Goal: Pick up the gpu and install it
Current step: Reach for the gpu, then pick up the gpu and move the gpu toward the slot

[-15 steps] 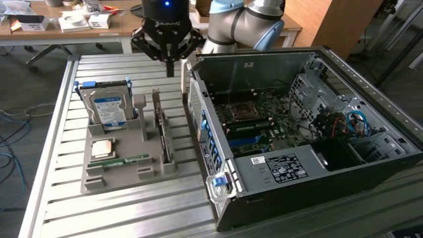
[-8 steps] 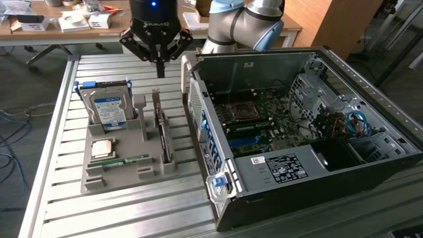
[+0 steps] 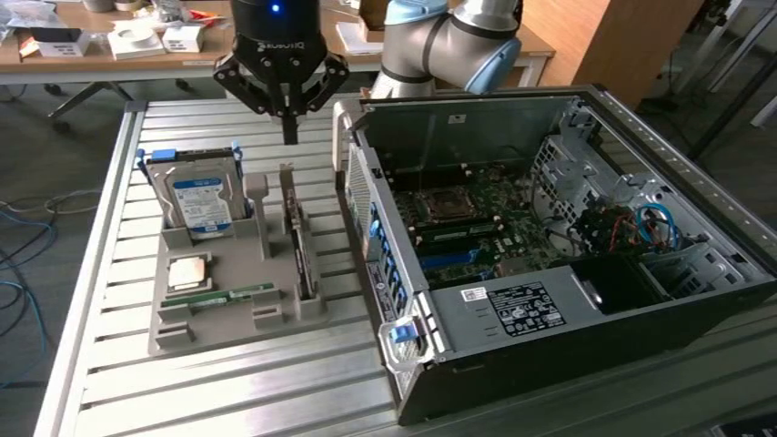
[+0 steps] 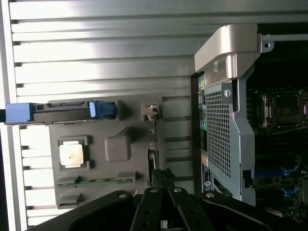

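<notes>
Over the slatted tabletop [image 3: 109, 364], in the exterior view, we see the claw [image 3: 289, 137] hanging with its two fingers pressed together and nothing between them. At six o'clock from it, and apart from it, the gpu [image 3: 297, 238] stands on its long edge in a slot of the grey tray [image 3: 243, 328]. We count one gpu. One hard drive [image 3: 200, 196] stands upright at nine o'clock of the card. One processor chip [image 3: 188, 271] and one memory stick [image 3: 218, 296] lie flat toward seven o'clock of it. One open computer case [image 3: 534, 237] sits at three o'clock of the tray.

From the wrist view, we look along the closed, empty claw [image 4: 162, 177], whose tips line up with the thin edge of the gpu [image 4: 152, 149]. On the same tray [image 4: 98, 127] we again count one hard drive [image 4: 62, 111], seen edge-on, one processor chip [image 4: 72, 155] and one memory stick [image 4: 94, 181]. The computer case [image 4: 226, 134] stands just beside the tray.
</notes>
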Tool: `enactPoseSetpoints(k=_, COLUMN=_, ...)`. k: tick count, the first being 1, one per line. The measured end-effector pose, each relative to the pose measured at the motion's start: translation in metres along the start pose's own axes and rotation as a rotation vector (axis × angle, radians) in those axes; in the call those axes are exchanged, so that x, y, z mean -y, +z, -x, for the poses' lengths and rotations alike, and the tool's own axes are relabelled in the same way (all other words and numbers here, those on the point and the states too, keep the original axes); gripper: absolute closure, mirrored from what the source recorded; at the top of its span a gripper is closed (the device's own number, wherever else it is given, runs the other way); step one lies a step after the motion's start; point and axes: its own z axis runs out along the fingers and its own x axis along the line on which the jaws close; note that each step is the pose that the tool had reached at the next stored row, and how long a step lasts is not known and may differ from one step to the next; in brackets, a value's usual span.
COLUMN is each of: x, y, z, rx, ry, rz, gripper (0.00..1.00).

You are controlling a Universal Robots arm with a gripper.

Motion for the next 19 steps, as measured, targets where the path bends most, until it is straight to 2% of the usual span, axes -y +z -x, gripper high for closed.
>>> enactPoseSetpoints(k=13, x=0.0266, y=-0.0003, z=-0.002, rx=-0.0001, ry=0.000, rz=-0.0018, gripper=0.89)
enactPoseSetpoints(k=19, x=0.0284, y=-0.0001, z=-0.002, rx=-0.0001, ry=0.000, rz=-0.0020, gripper=0.89)
